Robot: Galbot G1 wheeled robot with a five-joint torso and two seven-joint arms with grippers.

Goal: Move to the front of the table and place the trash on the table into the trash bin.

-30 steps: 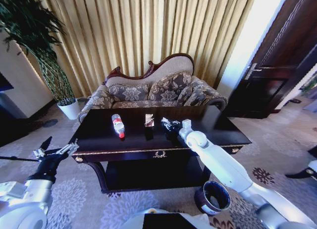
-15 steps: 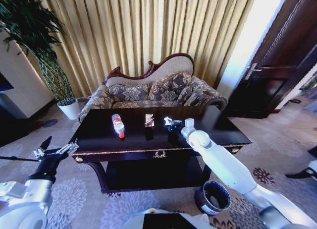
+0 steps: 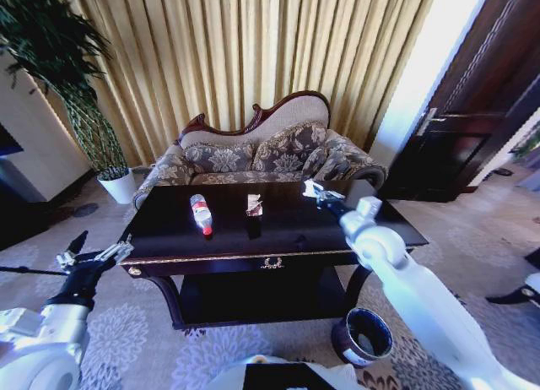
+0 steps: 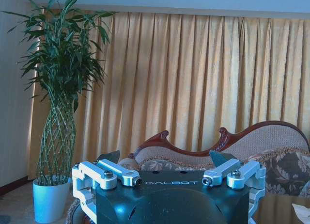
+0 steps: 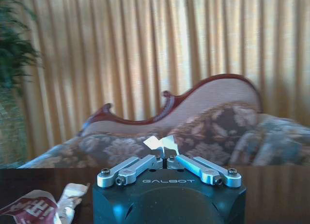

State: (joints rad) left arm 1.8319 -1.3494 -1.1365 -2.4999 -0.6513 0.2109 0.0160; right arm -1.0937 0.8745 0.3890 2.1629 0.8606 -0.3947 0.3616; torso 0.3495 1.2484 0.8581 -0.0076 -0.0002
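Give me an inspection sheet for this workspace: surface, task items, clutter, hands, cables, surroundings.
Surface: dark glossy table, top mostly bare.
Task items: plastic bottle lying on the table; wrapper beside it; crumpled paper pinched in the right hand, lifted above the table; trash bin on the carpet by the table's right front leg.
Clutter: nothing seen.
Hands: right shut on the paper; left hand open, parked left of the table.
Cables: nothing seen.
Surroundings: sofa behind the table, curtains, potted plant, dark door.
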